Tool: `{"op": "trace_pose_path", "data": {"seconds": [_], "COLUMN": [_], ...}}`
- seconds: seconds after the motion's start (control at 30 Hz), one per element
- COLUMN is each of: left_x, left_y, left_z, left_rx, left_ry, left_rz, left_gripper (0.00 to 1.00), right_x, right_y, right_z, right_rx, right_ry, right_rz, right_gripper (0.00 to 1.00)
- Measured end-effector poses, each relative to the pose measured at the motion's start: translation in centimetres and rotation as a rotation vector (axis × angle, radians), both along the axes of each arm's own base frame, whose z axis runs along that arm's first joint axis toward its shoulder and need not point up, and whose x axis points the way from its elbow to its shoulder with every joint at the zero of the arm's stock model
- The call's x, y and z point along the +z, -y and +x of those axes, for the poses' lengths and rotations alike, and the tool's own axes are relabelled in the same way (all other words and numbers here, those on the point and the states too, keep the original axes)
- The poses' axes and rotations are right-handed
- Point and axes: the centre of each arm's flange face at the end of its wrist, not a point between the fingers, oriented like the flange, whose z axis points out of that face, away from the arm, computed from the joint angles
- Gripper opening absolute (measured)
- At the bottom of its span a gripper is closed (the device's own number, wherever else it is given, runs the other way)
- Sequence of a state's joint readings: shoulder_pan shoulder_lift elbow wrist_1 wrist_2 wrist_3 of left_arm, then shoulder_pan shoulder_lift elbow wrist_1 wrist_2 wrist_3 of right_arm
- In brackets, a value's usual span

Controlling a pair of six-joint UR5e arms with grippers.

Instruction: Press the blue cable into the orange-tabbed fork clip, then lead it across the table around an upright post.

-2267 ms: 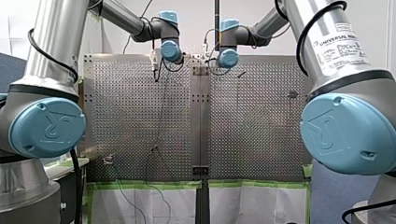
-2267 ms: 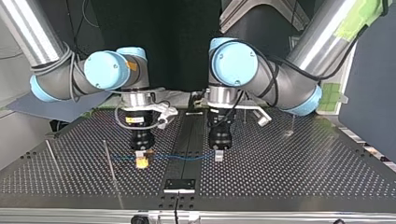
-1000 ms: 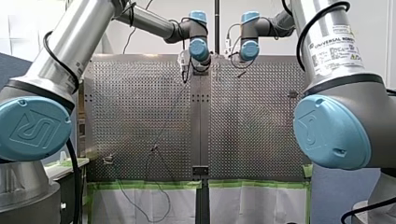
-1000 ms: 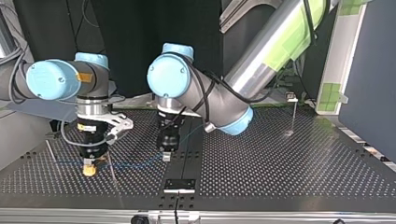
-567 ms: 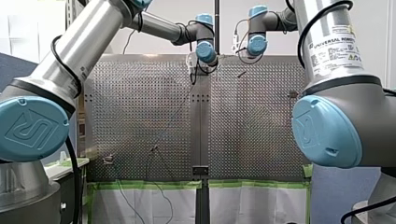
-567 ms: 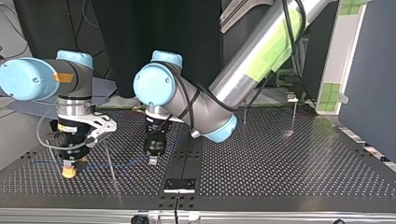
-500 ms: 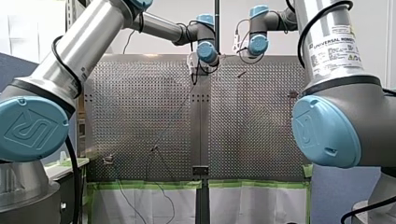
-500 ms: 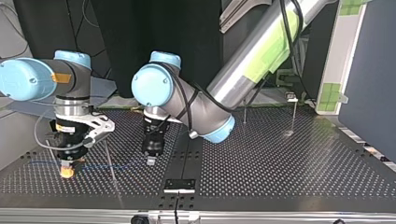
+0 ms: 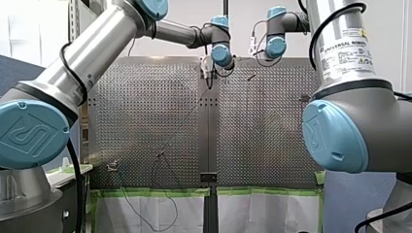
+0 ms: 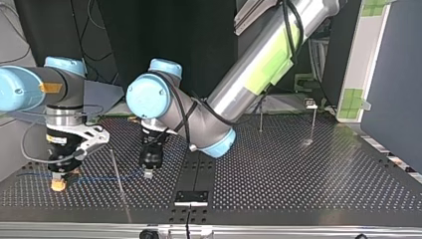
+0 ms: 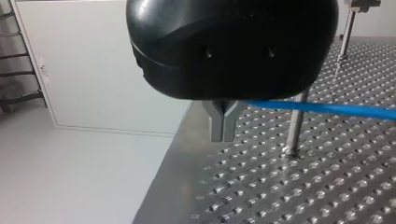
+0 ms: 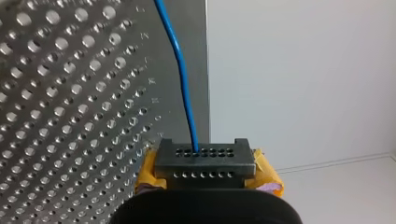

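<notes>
The blue cable [image 10: 99,177] runs low over the table between my two grippers. My right gripper [image 10: 58,184], with yellow pads, is near the table's edge at the top view's left. In the right wrist view it [image 12: 203,161] is shut on the cable [image 12: 181,79], which leads away ahead of it. My left gripper [image 10: 148,173] is shut on the cable further along. Its metal fingers [image 11: 223,122] pinch the cable [image 11: 327,110] just beside a thin upright post [image 11: 294,126]. The cable crosses this post [image 10: 117,169] between the two grippers. I cannot make out any orange-tabbed clip.
Two more thin posts [image 10: 260,119] [image 10: 312,122] stand at the far right of the top view's table. A black bracket [image 10: 191,197] sits on the centre seam near the front edge. The perforated table [image 10: 298,184] ends just beyond my right gripper.
Both arms have moved toward the top view's left with the cable held between them. My right gripper has passed the thin post and neared the table's edge.
</notes>
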State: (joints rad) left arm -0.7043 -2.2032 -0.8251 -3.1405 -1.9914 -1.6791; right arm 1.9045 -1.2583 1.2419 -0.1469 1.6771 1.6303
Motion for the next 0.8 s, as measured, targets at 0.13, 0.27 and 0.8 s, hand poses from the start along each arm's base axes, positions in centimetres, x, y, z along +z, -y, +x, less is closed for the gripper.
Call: {"op": "trace_pose_path", "data": {"seconds": [0.13, 0.27, 0.8], "left_x": [-1.2, -2.4, -5.7], "left_y": [1.2, 2.5, 5.4], "left_z": [0.0, 0.4, 4.0], "left_rx": [-0.014, -0.027, -0.051], "left_ry": [-0.027, -0.041, -0.016], "left_rz": [0.015, 0.010, -0.035], "left_gripper": [0.00, 0.00, 0.00], "right_x": [0.0, 0.0, -2.1], "right_y": [0.6, 1.1, 4.0], "right_z": [-0.8, -1.6, -4.3], "right_rx": [0.002, 0.001, -0.027], "right_ry": [0.000, -0.002, 0.006], "right_rz": [-0.001, -0.002, 0.024], "right_gripper": [0.00, 0.00, 0.00]}}
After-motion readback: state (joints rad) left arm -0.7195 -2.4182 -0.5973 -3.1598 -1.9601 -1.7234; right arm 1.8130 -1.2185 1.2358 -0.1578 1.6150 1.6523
